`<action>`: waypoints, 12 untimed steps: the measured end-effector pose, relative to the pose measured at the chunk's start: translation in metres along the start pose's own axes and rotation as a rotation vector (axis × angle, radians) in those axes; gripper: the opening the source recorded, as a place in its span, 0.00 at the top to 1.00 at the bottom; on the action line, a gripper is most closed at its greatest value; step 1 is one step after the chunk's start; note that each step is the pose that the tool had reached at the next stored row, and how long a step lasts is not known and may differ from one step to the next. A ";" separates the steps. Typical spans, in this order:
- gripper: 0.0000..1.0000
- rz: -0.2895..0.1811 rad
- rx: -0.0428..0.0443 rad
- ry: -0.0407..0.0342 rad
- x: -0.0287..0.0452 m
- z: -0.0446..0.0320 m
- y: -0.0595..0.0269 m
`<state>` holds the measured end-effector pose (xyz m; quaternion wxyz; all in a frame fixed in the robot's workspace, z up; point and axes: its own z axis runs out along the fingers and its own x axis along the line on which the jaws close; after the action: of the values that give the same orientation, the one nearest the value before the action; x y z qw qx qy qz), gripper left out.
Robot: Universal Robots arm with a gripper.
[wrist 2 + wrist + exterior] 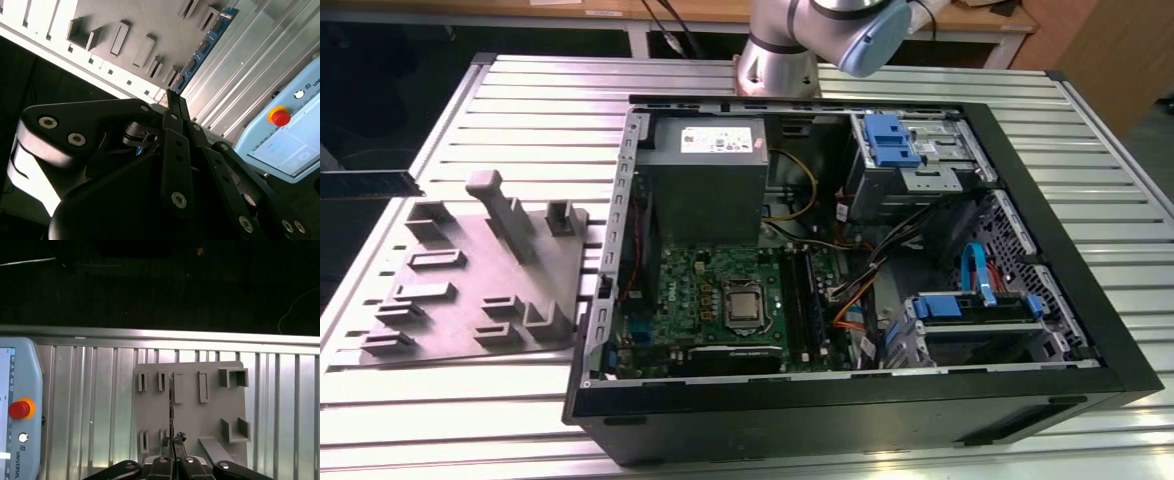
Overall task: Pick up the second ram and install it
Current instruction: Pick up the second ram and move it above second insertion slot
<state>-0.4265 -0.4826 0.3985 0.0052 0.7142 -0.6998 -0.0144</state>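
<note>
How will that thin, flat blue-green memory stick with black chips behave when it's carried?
Probably stiff: the thin blue-green second ram juts straight from the black gripper without sagging. Likely light, a mere sliver edge-on in the first wrist view. Gripped at one end only, it might pivot if bumped.

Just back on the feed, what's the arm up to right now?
The gripper is shut on the second ram, a thin blue stick jutting out from between its fingertips. In the first wrist view the stick hangs edge-on over the grey fixture plate, which lies on the slatted table beside the open computer case. The ram is not yet in the motherboard.
</note>
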 end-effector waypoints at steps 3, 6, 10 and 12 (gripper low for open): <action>0.89 0.000 0.0002 -0.0008 0.0000 -0.0043 0.0002; 0.89 0.000 0.0002 -0.0009 -0.0001 -0.0044 0.0001; 0.89 0.000 0.0000 -0.0008 -0.0001 -0.0045 0.0001; 0.89 0.000 -0.0003 -0.0006 0.0000 -0.0047 -0.0012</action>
<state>-0.4252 -0.4826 0.4032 0.0051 0.7142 -0.6998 -0.0147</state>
